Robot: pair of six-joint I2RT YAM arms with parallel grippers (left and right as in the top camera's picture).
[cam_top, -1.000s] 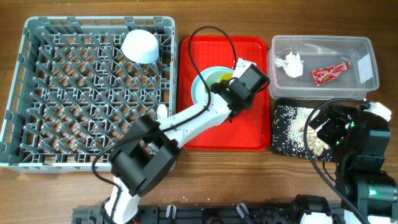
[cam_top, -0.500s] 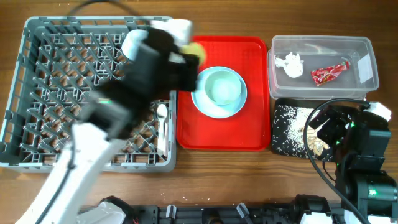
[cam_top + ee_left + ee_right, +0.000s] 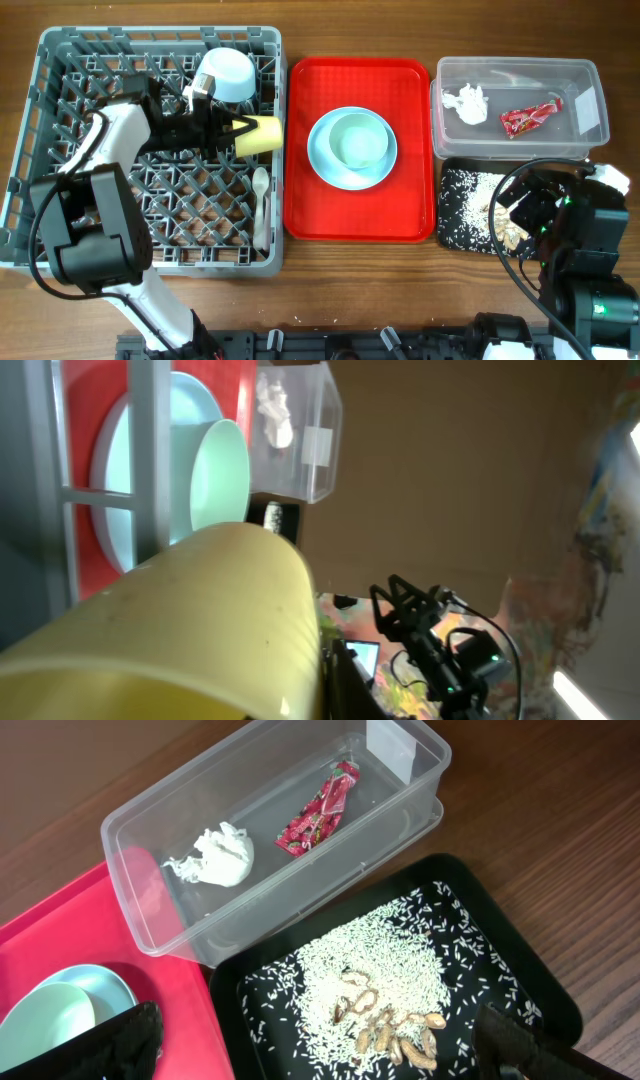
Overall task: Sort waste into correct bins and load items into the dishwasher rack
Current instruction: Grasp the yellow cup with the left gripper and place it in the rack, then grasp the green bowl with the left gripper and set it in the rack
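Overhead view: left gripper (image 3: 230,128) is clamping one small yellow cup (image 3: 260,135), which is lying sideways at the right wall of the grey dishwasher rack (image 3: 60,230). One pale bowl (image 3: 225,73) is sitting upturned just beyond the gripper. One white spoon (image 3: 260,200) is lying in the rack on its near side. To the right of the cup, one red tray (image 3: 310,200) is carrying one light blue plate (image 3: 322,165) with one pale green dish (image 3: 358,140) on it.

Left wrist view: the cup's matte yellow wall is filling the foreground and hiding the fingers. Past one rack bar, the plate, the dish and a clear tub (image 3: 318,445) holding one crumpled tissue (image 3: 272,410) are showing.

Right wrist view: right gripper (image 3: 315,1030) is hanging spread wide and holding nothing, over the black tray (image 3: 530,975). Only here are the white rice (image 3: 360,960) and several brown scraps (image 3: 390,1040) showing clearly. Beyond them, the tub is also holding one red wrapper (image 3: 318,810).
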